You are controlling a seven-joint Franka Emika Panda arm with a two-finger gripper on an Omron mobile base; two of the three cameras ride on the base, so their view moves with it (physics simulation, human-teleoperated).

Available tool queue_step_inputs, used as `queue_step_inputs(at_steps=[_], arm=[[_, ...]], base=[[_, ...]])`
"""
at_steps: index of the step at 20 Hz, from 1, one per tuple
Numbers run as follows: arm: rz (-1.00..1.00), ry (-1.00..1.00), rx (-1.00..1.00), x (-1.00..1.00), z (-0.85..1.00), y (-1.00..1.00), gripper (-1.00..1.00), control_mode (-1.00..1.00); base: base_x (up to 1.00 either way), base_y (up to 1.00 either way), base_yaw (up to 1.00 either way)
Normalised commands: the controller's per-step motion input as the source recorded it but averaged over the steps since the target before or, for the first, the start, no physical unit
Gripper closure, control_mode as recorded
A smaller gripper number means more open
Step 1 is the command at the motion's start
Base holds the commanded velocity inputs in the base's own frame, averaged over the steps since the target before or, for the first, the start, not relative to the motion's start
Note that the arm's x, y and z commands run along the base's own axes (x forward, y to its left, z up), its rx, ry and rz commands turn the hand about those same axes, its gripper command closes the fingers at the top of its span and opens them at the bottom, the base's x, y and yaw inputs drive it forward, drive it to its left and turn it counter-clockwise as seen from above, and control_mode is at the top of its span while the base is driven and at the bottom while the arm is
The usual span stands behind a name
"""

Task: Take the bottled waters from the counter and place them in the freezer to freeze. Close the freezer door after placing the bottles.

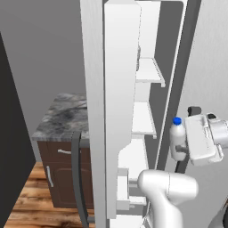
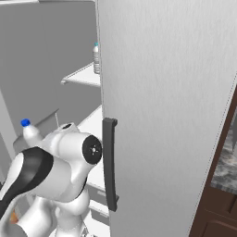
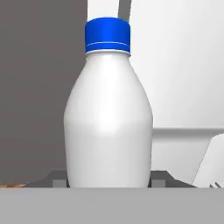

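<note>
Got the blue-capped bottle [image 3: 108,118] clamped in my hand [image 1: 183,151], fingers snug on its lower body, and it's standing upright. It looks like a smooth, stiff little plastic thing, probably light but a bit slick, so low on the belly seems a better hold than the neck. My arm's reaching forward with the hand level, right at the open freezer [image 1: 144,89], just beside its white shelves. The teal-capped bottle [image 2: 96,58] is already sitting on an upper shelf. The freezer door [image 1: 113,111] is wide open.
</note>
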Motion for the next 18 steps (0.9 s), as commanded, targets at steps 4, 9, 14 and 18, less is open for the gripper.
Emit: queue_step_inputs(at_steps=[4, 9, 14, 18], arm=[[-0.82, 0.0, 0.11, -0.07, -0.47, 0.01, 1.0, -1.0], [-0.81, 0.0, 0.15, -0.05, -0.48, 0.11, 1.0, -1.0], [-0.57, -0.02, 0.04, 0.26, -0.29, 0.62, 1.0, -1.0], [-0.39, -0.17, 0.01, 0.25, 0.05, 0.52, 1.0, -1.0]], base=[[0.0, 0.0, 0.0], [0.0, 0.0, 0.0], [0.0, 0.0, 0.0], [0.0, 0.0, 0.0]])
